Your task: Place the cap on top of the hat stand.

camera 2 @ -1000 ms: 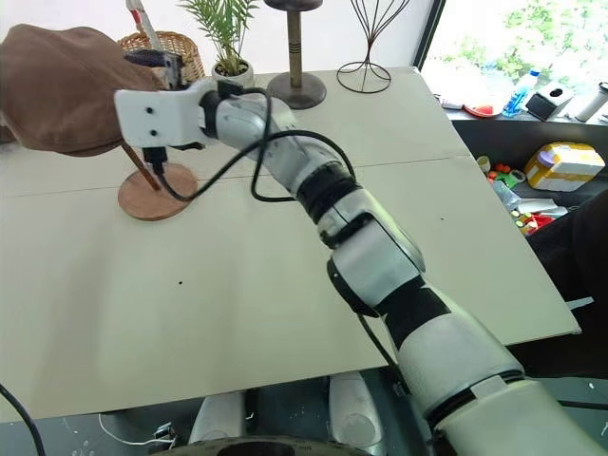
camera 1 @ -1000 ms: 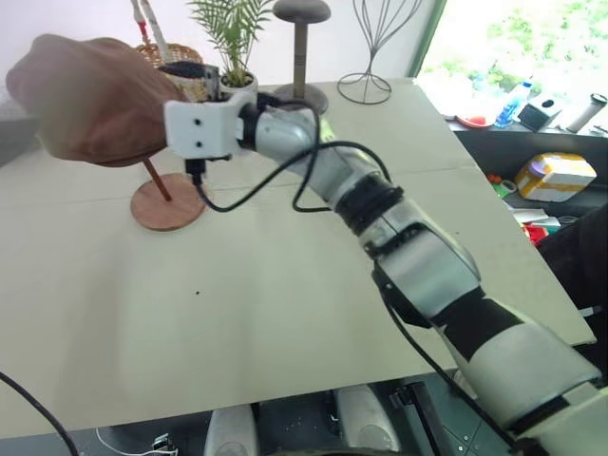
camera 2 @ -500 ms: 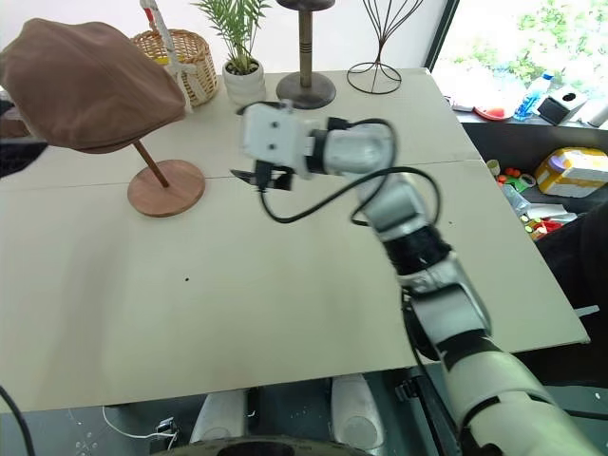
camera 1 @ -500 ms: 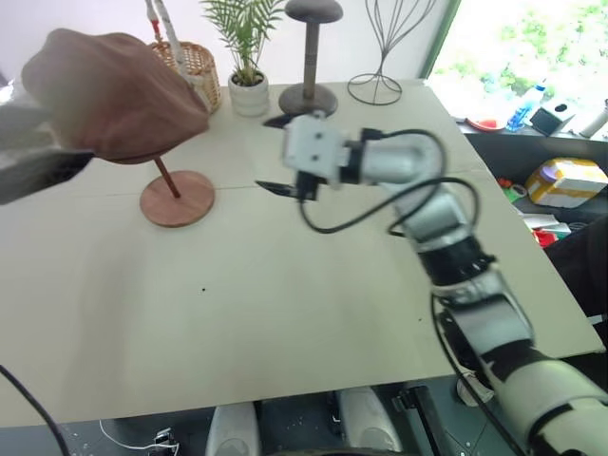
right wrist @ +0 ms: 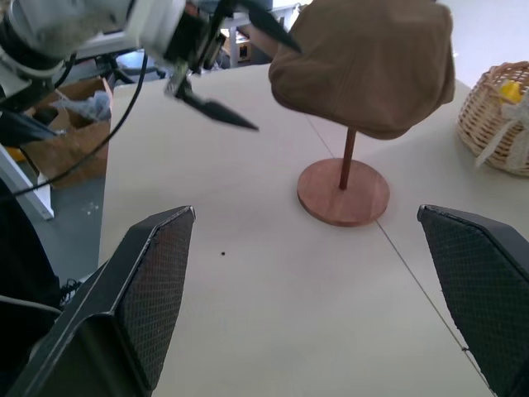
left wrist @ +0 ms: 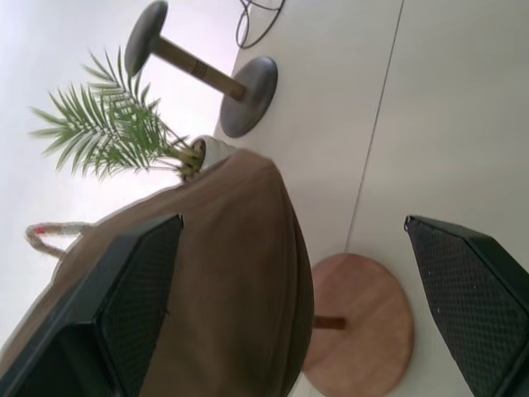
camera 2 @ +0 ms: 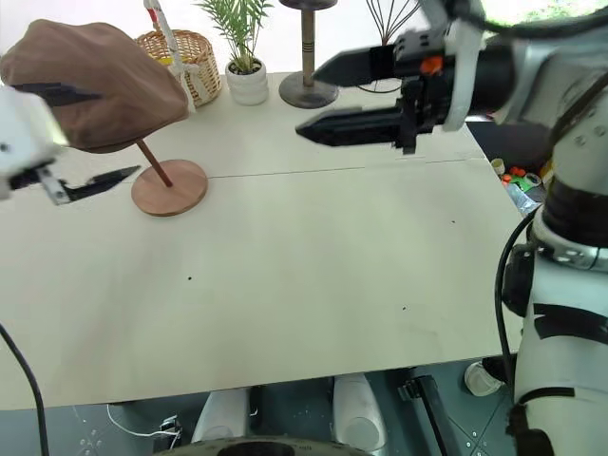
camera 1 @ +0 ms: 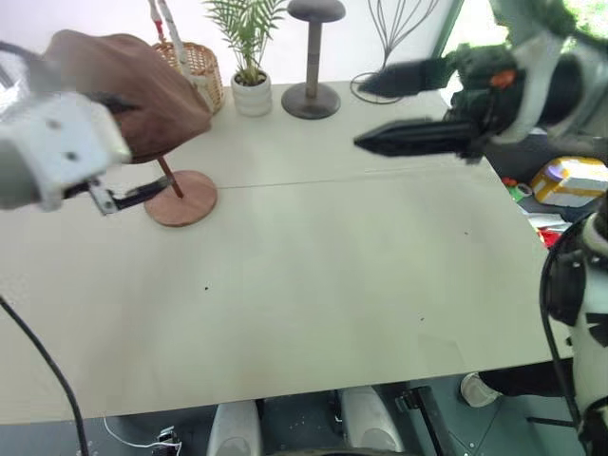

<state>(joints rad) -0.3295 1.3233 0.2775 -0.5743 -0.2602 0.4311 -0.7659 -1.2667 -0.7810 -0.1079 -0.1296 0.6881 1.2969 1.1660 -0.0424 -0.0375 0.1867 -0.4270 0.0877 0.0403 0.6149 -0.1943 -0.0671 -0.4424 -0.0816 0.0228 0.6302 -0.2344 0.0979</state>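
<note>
Right wrist view: the cap [right wrist: 364, 62] sits draped over the top of the stand [right wrist: 344, 188], with the thin stem and round base showing under it; the top disc is hidden by the fabric.
Cap position: on the stand at the robot's left of the bench [camera 1: 332, 275], well apart from the basket [camera 2: 185, 57], the plant [camera 1: 249, 57], the grey stand [camera 1: 313, 57] and the wire stand [camera 2: 385, 43] along the far edge.
Cap seating: it hangs lower on one side in the right eye view, so it looks off-centre on the slanted stem; how well it rests on the disc cannot be told.
Left gripper [camera 2: 81, 138]: jaws spread wide and empty, one finger beside the cap's crown, the other below its brim near the stem; whether either touches the fabric cannot be told.
Right gripper [camera 1: 404, 112]: jaws wide apart and empty, held high over the far right of the bench, well clear of the cap.
Task status: the placing is not done yet; the cap lies on the stand, but the open left gripper is still coming in to it.
Risk, snag: a left finger could catch the brim as the arm moves in and drag the cap off.
Risk, tipping: a knock on the stem or base from the lower left finger could topple the light stand.
Risk, slide: an off-centre cap may slip down the slanted side by its own weight.
Risk, cable: the left arm's cable [camera 1: 43, 361] crosses the bench edge and could snag.
</note>
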